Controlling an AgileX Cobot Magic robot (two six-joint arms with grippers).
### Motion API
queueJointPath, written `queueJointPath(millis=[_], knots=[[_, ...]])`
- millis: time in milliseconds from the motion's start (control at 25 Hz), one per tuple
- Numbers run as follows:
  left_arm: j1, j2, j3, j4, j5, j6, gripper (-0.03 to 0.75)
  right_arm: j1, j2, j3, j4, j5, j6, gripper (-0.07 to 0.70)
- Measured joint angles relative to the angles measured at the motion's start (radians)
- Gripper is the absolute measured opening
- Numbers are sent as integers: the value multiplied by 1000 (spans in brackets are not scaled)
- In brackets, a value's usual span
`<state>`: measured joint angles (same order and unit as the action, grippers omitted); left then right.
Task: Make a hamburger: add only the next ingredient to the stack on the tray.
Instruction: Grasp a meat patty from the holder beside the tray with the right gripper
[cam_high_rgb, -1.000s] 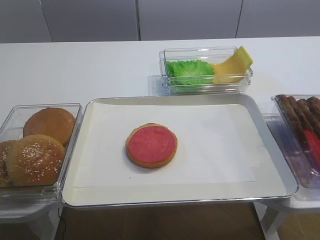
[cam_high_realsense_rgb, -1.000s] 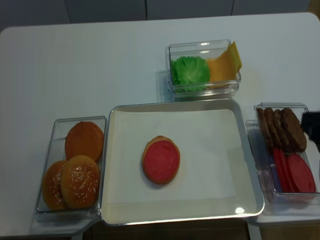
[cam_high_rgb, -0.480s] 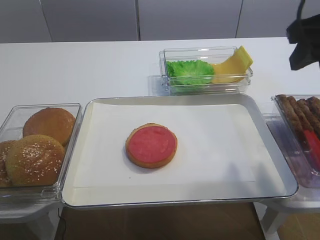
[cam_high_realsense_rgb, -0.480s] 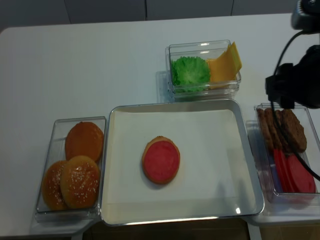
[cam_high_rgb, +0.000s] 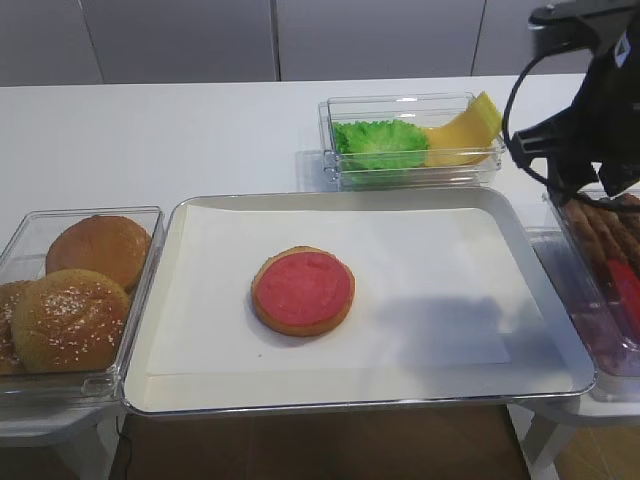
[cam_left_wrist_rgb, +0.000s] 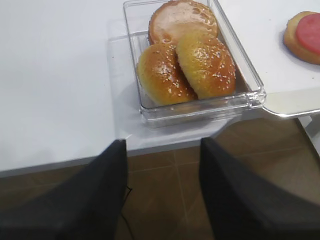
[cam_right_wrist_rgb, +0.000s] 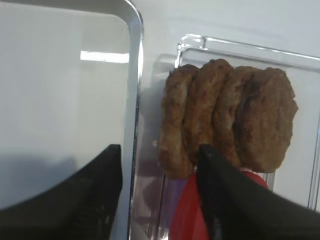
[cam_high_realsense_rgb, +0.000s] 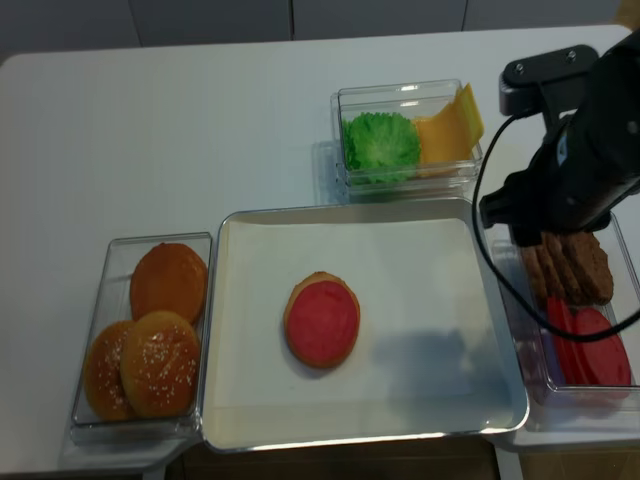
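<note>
Patties (cam_right_wrist_rgb: 227, 117) stand on edge, packed in the tub right of the tray (cam_high_rgb: 556, 330). My right gripper (cam_right_wrist_rgb: 160, 165) hovers above them, fingers apart, empty. Left fingers apart too. Risk: pinching two patties, or clipping red slices (cam_high_realsense_rgb: 590, 350).

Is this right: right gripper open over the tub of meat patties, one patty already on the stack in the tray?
Not quite. The exterior high view shows the stack topped only by its pinkish-red disc; no meat patty is on it. The right gripper is open over the tub.
</note>
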<state>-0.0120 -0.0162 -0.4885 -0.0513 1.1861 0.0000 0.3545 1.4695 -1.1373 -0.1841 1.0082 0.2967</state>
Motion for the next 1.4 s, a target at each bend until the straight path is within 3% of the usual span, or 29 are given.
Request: queueJointPath(millis=[1000, 1400], knots=[[0, 0, 0, 0, 0, 0, 352, 0, 136, -8, -88, -33, 13, 304], [0, 0, 0, 0, 0, 0, 352, 0, 138, -8, -88, -33, 13, 139]])
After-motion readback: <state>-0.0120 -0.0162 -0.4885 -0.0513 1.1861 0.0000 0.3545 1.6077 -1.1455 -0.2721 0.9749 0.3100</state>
